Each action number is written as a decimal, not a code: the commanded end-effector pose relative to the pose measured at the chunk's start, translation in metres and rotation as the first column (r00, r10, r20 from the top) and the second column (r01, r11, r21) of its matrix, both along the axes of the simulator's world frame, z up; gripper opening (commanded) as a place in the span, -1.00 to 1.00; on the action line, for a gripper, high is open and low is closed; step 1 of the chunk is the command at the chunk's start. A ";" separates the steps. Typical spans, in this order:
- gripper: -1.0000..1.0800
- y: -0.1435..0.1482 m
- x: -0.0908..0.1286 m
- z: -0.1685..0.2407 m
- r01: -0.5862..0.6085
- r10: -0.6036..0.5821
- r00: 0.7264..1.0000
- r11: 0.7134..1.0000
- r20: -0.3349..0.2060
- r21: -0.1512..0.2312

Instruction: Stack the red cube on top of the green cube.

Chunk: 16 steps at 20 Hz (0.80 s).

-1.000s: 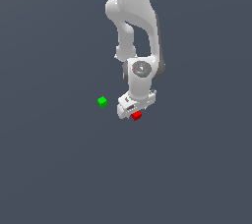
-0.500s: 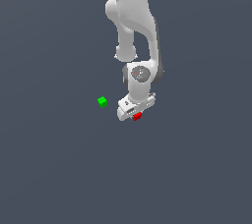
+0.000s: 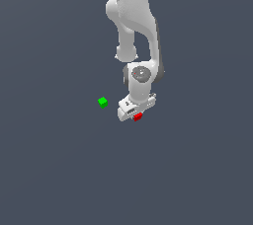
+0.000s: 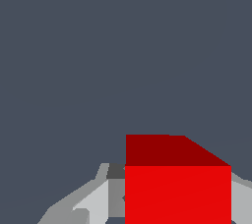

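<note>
plain dark grey-blue floor [image 3: 59, 169], featureless

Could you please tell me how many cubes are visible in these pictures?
2. The red cube sits at the gripper; the green cube lies apart, toward the exterior view's left. None seem hidden.

Over the last second the arm has sunk a little, bringing the tool [image 3: 136, 115] lower over the bench. The red cube [image 3: 138, 117] between its fingers has not gone down with it but stayed where it rests.
</note>
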<state>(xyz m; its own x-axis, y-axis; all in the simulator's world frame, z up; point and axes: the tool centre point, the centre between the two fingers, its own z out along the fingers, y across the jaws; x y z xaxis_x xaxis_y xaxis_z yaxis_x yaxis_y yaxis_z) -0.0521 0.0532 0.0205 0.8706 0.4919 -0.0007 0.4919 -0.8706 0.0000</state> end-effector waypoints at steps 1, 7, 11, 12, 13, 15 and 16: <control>-1.00 0.000 0.000 0.002 0.000 0.000 1.000 1.000 0.001 0.000; -1.00 0.000 -0.001 0.023 0.000 0.000 1.000 1.000 0.001 0.000; -1.00 0.000 -0.001 0.050 0.000 0.000 1.000 1.000 0.001 0.000; -1.00 0.000 -0.001 0.057 0.000 0.000 1.000 1.000 0.001 0.000; -1.00 0.000 -0.001 0.063 0.000 0.000 1.000 1.000 0.001 0.000; -1.00 0.000 -0.001 0.075 -0.001 0.001 1.000 1.000 0.001 0.000; -1.00 0.000 -0.001 0.080 -0.001 0.001 1.000 1.000 0.001 0.000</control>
